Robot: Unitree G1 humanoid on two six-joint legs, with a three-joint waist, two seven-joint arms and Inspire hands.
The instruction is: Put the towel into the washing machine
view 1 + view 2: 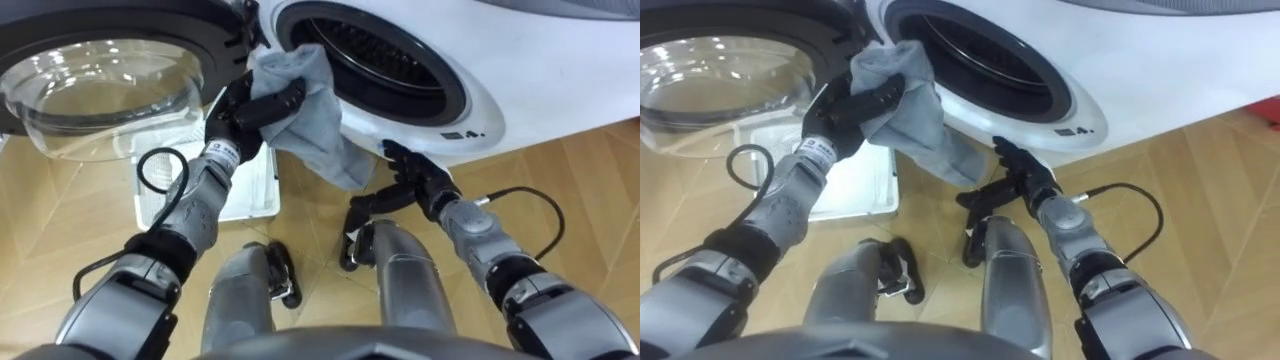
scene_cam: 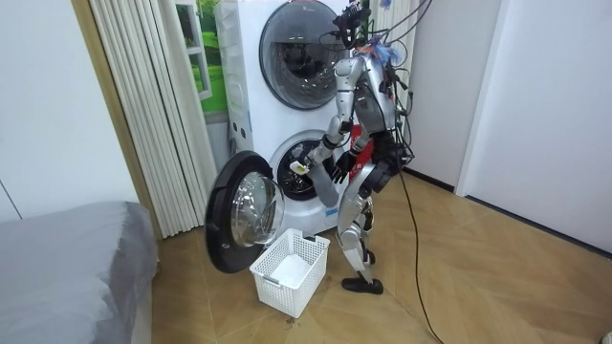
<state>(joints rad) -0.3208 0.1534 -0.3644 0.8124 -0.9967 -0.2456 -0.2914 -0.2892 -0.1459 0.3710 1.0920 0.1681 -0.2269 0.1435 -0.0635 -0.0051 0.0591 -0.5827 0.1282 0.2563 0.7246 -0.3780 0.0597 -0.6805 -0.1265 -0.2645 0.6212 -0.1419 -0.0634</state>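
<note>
At the open washing machine [image 1: 500,80], grey towel [image 1: 312,115] clutched in left hand [image 1: 238,115], right hand [image 1: 420,182] slack-fingered.

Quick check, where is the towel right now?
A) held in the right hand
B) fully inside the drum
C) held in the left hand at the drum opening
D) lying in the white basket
C: the left hand is curled round the towel at the rim of the open drum, with the towel's tail hanging outside; the right hand is open below it.
</note>
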